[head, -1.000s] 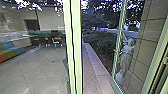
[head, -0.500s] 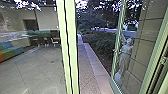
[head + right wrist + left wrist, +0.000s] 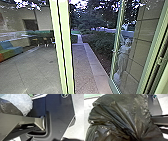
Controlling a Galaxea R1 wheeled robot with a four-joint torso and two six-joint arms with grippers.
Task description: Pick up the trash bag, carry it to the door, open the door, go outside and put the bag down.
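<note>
Facing open door (image 3: 115,60), trash bag (image 3: 121,115) bunched

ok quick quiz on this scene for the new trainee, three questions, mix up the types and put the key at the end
1. True or false: in the left wrist view, the trash bag is dark and creased.
2. Which of these shows toward the right of the head view? a) a bicycle b) a pale statue c) a ladder
3. Fill in: the seating at the left of the head view is orange, green and ____.

Key: 1 true; 2 b; 3 blue
</note>
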